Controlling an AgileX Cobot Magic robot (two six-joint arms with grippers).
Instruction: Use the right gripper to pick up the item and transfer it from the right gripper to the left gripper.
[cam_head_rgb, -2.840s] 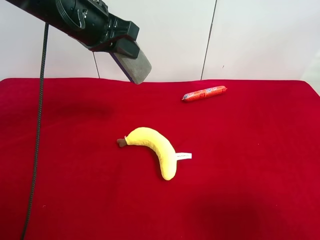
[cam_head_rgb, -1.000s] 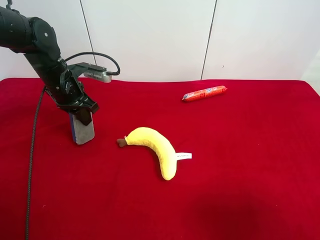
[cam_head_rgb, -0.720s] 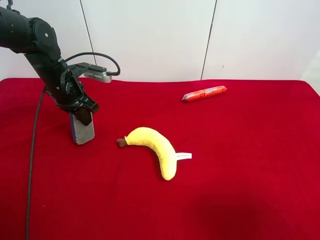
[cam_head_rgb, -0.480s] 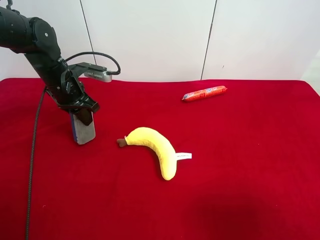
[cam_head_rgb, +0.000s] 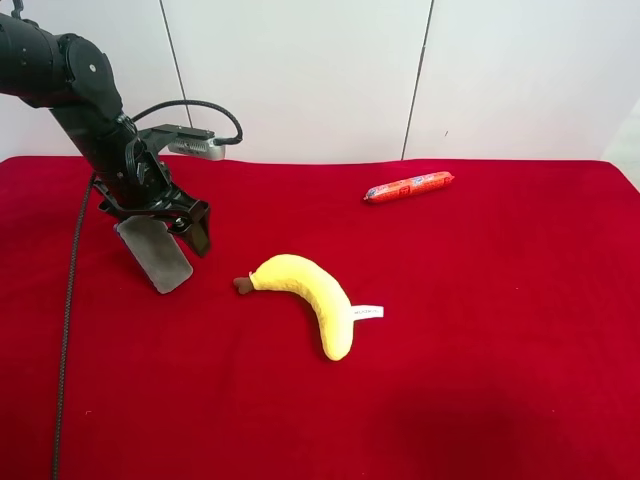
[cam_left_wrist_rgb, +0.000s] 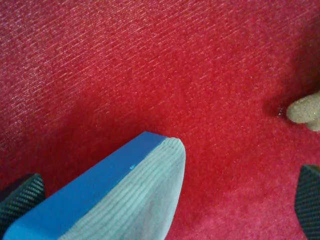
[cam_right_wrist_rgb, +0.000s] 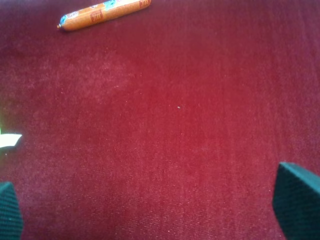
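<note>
Banana (cam_head_rgb: 308, 296) and sausage (cam_head_rgb: 408, 186) on cloth (cam_head_rgb: 480, 330)

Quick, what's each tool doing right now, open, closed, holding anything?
Left tool: open, the blue-and-grey pad lies loose between its fingers.
Right tool: open, empty, over bare red cloth.

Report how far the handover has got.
Done: nothing certain. The right gripper is open and empty above the red cloth. In hand: the blue-and-grey slab appears to rest on the cloth between the left gripper jaws, which stand wide apart and grip nothing. Left: likely either regrasping the slab or withdrawing.
</note>
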